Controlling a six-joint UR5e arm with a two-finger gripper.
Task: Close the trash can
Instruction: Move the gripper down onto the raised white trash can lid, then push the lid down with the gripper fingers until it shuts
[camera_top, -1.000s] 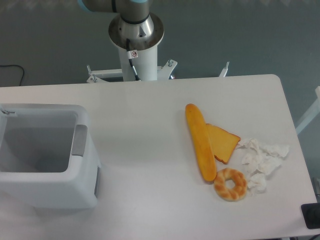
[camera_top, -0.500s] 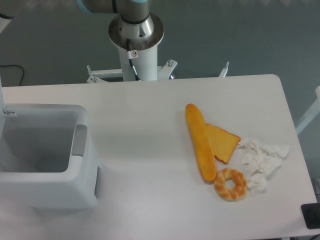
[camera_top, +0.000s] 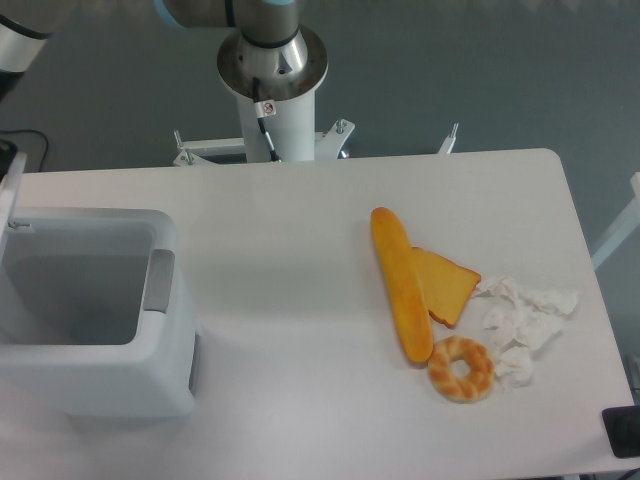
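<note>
large boxy white plastic trash can (camera_top: 95, 330): left side cut off by frame edge | its flat white lid (camera_top: 10, 195): only a thin sliver shows | pincer: out of frame | small black object (camera_top: 622, 432): cut off at right edge

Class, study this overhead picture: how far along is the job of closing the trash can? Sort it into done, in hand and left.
Done: nothing visible; the trash can stands open, its inside on show. In hand: a white panel, probably the lid, stands at the far-left edge, with part of the robot arm above it; the pincer itself is out of view. Left: bringing the lid down flat over the opening.
</note>
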